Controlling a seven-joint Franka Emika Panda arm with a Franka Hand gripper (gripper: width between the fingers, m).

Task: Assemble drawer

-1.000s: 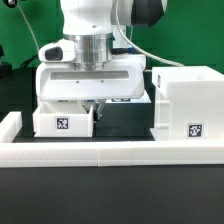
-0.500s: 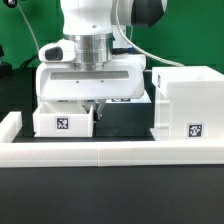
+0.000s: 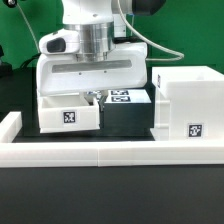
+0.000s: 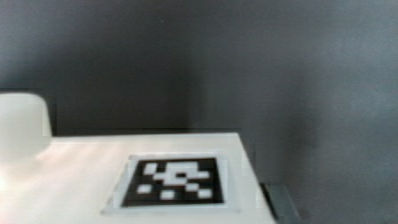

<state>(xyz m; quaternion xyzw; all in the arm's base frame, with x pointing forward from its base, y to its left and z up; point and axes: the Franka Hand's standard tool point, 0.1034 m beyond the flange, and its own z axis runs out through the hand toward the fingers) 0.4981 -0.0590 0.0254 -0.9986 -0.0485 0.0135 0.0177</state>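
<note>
In the exterior view my gripper (image 3: pixel 94 98) hangs over the right wall of a small white tray (image 3: pixel 66 115) with a square tag on its front. The fingers are closed on that wall and the tray sits slightly raised. The tall white box-shaped housing (image 3: pixel 186 102), tagged low on its front, stands to the exterior view's right, apart from the tray. The second tray is out of view. The wrist view shows a white surface with a black-and-white tag (image 4: pixel 178 181) and a white rounded shape (image 4: pixel 18 125) at the edge. I cannot tell which part these are.
The long low white rail (image 3: pixel 110 151) runs across the front, with a raised end at the exterior view's left. A flat white piece with tags (image 3: pixel 121 97), probably the marker board, shows behind the gripper between tray and housing. A green wall stands behind.
My gripper has risen a little and turned slightly. The small tray has moved up and right with it. The tagged piece behind has come into sight.
</note>
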